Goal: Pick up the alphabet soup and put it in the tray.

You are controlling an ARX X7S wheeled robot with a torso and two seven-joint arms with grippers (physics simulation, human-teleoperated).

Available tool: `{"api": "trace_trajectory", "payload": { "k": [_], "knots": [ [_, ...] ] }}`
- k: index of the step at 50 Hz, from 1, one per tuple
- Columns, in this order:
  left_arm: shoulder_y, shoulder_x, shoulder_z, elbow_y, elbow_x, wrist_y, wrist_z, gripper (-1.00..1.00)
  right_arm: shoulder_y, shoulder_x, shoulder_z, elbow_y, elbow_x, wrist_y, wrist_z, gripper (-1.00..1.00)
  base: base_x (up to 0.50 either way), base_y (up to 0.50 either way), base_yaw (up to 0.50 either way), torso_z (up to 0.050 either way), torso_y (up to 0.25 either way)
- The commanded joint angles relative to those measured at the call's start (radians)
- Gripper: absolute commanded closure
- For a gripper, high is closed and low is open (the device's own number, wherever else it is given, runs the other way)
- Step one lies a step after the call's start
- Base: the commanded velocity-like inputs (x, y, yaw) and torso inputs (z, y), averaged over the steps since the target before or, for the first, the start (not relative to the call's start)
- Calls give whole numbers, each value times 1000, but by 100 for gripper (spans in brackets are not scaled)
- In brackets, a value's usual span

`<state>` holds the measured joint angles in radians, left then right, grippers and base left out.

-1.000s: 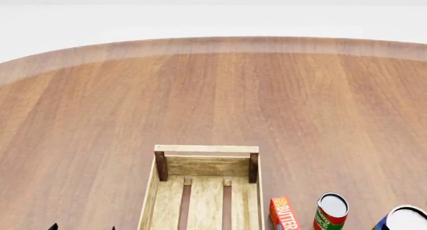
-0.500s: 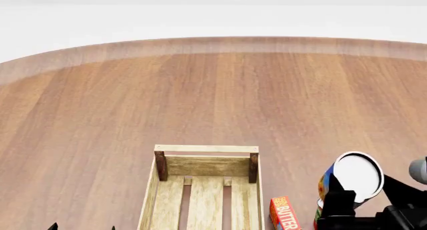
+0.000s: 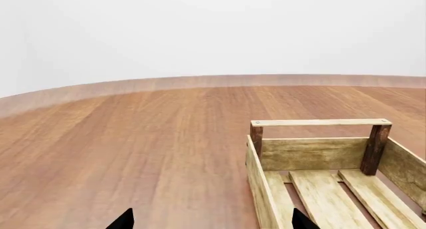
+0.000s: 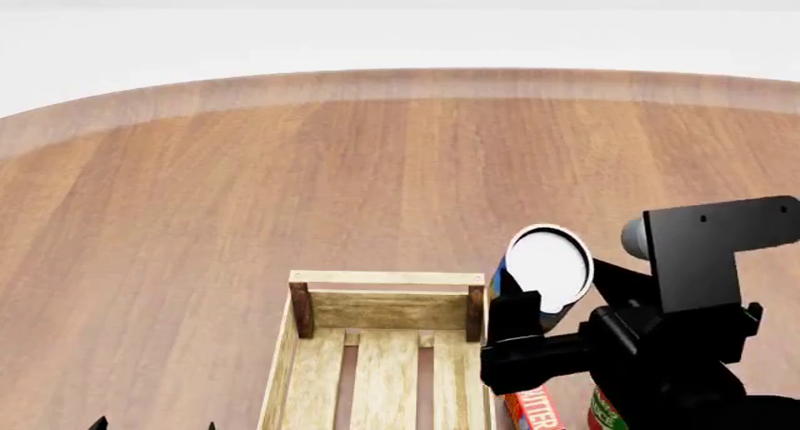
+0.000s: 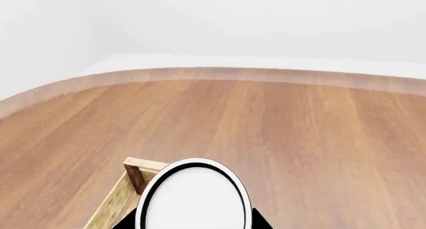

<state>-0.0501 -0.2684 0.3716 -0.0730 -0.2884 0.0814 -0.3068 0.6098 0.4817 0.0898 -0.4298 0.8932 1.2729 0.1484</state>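
The right end effector (image 4: 540, 303) is squeezed shut around the alphabet soup (image 4: 546, 266) and holds it up in the air. In the head view the can hangs just past the tray's (image 4: 388, 310) far right corner, at about 3 o'clock from the tray's far end. Its pale round top faces the camera, so the can looks tipped a bit.

The job now, I think, is to carry the can toward 9 o'clock until it is over the slats, not over the plank wall. Go slow and keep it high enough to pass the dark corner post (image 4: 475, 313). Then bring it down gently and only let go when the can is low inside.

Take care on the way: the butter box (image 4: 535, 409) and the red-and-green can (image 4: 602, 409) stand on the tabletop (image 4: 250, 196) just beside the tray, under the arm.

Only two dark tips of the left end effector (image 3: 207, 220) show, spread apart, holding nothing.
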Motion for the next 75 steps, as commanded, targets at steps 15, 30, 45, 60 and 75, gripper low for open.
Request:
{"api": "trace_trajectory", "payload": {
  "k": [15,30,45,60,75],
  "knots": [
    [-2,-7,4,3,-9,4,-5,-100,160,-116,-324,230,-173,-168,-108,100,0,0,0,0,1],
    [-2,-9,8,3,-15,5,-7,-100,179,-188,-414,419,-247,-299,-172,100,0,0,0,1,1],
    [3,-16,11,18,-21,0,-14,-100,173,-238,-452,572,-288,-411,-216,100,0,0,0,0,1],
    [-1,-18,14,12,-24,5,-15,-100,158,-267,-480,649,-307,-479,-245,100,0,0,0,0,1],
    [-5,-18,18,7,-27,8,-16,-100,153,-286,-504,712,-321,-528,-270,100,0,0,0,0,1]
  ]
}}
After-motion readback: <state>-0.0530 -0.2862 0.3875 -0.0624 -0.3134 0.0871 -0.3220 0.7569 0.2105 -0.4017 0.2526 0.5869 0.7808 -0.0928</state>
